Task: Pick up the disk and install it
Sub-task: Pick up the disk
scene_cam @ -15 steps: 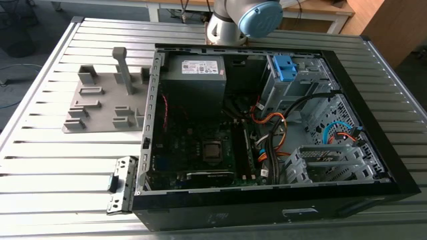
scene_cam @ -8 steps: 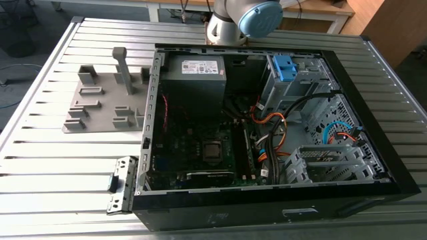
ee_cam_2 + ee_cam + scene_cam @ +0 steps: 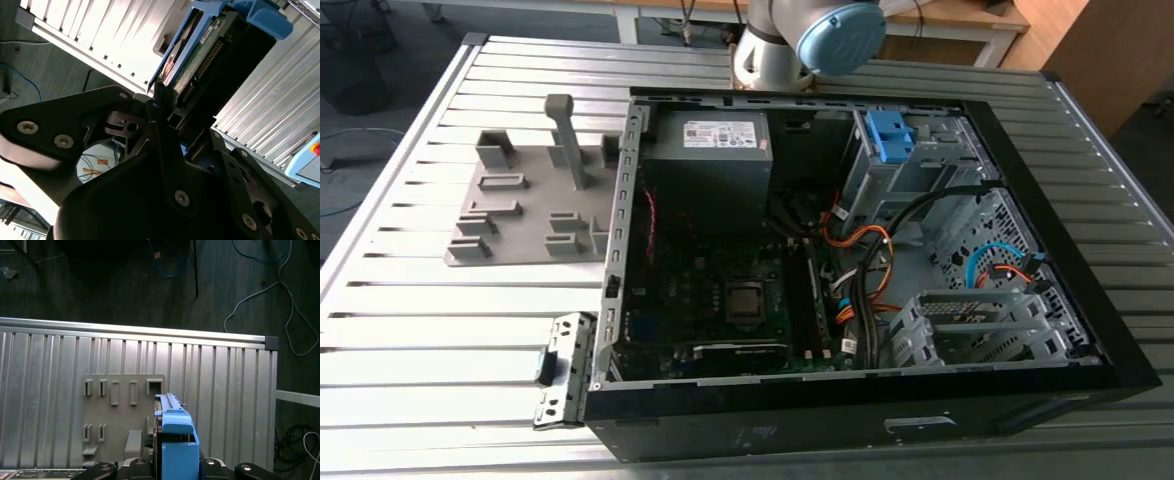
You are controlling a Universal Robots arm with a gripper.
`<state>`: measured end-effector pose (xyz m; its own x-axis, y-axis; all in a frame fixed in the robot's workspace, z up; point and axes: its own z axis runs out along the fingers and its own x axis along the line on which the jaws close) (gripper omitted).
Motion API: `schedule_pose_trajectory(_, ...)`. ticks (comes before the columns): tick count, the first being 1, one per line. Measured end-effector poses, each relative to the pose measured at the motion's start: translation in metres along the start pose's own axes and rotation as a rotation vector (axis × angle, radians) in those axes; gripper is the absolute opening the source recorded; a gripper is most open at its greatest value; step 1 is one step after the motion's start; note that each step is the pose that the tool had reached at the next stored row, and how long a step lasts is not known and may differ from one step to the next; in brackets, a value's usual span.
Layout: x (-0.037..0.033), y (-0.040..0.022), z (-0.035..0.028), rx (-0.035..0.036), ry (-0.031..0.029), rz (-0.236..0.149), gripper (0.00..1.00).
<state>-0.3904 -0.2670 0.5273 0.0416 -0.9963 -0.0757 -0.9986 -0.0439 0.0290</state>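
First wrist view, slatted metal tabletop (image 3: 50, 380) carrying a grey fixture (image 3: 120, 415), cables (image 3: 252, 297) lying on dark floor (image 3: 100, 280), gripper (image 3: 175, 467) grasping the disk (image 3: 177, 440).

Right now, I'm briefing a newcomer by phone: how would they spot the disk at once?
Find the arm's gripper above the slatted table; the disk is clamped in it. It is a flat drive with a green circuit board showing, edged by a blue frame. The other blue piece, a small bracket, sits inside the open case.
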Motion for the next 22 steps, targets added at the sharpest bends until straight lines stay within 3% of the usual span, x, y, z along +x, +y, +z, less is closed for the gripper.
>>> schedule_pose_trajectory(20, -0.0008, 0.0003, -0.0106, -0.0001, 0.0000, 0.000, 0.36)
schedule_pose_trajectory(22, -0.0011, 0.0004, -0.0140, -0.0001, 0.0000, 0.000, 0.36)
